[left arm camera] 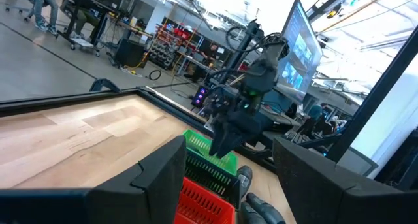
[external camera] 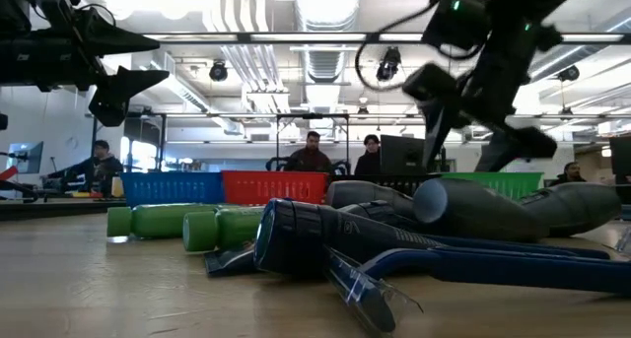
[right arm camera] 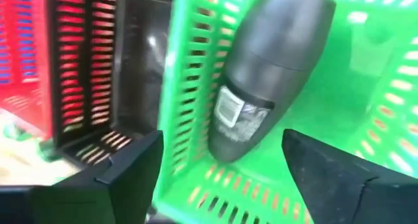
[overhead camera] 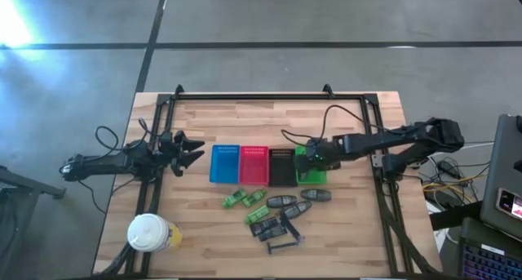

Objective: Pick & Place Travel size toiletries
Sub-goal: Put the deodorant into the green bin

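Right wrist view: right end effector (right arm camera: 219,185) hangs over the green basket (right arm camera: 189,87), fingers spread wide with nothing between them. A grey tapered tube (right arm camera: 261,74) lies flat on the basket floor, apart from both fingers, so it looks dropped there on purpose, one basket per item type by my read. Its long axis runs diagonally along the basket, the labelled narrower end toward the camera and the black basket (right arm camera: 140,61), the broad rounded end away.

High view: the right end effector (overhead camera: 312,157) sits above the green basket (overhead camera: 310,177) at the right end of the basket row: blue basket (overhead camera: 225,164), red basket (overhead camera: 254,166), black basket (overhead camera: 281,167). The other three look empty from here. The left end effector (overhead camera: 192,152) waits open at the left of the bench (overhead camera: 359,223), just beside the blue basket, holding nothing.

Remaining toiletries lie loose on the bench in front of the baskets: green bottles (overhead camera: 245,200) on their sides, long axes roughly left-right with a slight tilt; grey tubes (overhead camera: 302,198) also lying roughly left-right; a dark packet (overhead camera: 265,228); black razor sticks (overhead camera: 284,246) nearest the front edge. The yellow cup (overhead camera: 151,233) stands apart at the front left corner.

Judgement: sorting is early, most items not yet picked.
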Robot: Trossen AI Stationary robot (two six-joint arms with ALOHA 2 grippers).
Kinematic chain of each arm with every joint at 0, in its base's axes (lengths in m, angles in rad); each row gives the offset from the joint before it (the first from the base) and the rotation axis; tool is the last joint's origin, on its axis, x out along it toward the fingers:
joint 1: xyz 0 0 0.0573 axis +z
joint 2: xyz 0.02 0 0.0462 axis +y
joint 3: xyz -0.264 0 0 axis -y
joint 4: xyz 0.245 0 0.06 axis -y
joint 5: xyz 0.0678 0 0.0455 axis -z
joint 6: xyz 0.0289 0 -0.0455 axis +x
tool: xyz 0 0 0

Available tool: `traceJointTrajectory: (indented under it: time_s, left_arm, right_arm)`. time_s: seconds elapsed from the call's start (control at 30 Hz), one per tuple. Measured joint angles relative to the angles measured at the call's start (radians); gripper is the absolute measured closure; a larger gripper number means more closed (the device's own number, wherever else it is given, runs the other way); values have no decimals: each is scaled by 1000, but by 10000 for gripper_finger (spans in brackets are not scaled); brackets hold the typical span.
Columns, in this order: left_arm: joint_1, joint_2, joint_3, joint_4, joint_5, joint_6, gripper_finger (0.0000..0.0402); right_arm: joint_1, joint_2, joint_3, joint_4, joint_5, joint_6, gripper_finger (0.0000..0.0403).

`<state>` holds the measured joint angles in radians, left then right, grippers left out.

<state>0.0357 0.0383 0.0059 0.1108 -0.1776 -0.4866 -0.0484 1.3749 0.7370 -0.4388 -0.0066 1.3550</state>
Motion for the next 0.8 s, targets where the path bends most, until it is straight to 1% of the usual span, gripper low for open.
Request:
traceJointTrajectory:
  time_s: [0.13,0.23,0.37,0.43,0.53,0.63,0.7,0.8]
  left_arm:
    - [0,0,0,0,0,0,168]
    - [0,0,0,0,0,0,168]
    - [0,0,0,0,0,0,168]
    - [0,0,0,0,0,0,167]
    - [0,0,0,0,0,0,167]
    - [0,0,0,0,0,0,167]
    - [0,0,0,0,0,0,168]
    - [0,0,0,0,0,0,168]
  right_arm:
    - [58,-80,46,-178,84,-50,65]
    - [129,-143,68,-287,109,-139,53]
    - [282,-186,66,-420,105,-254,46]
    - [375,-189,57,-449,98,-264,44]
    - [502,-167,53,-441,101,-260,45]
    - [591,-109,52,-441,155,-283,51]
    - [625,-62,51,-441,187,-320,58]
    - [636,11,51,-433,189,-385,67]
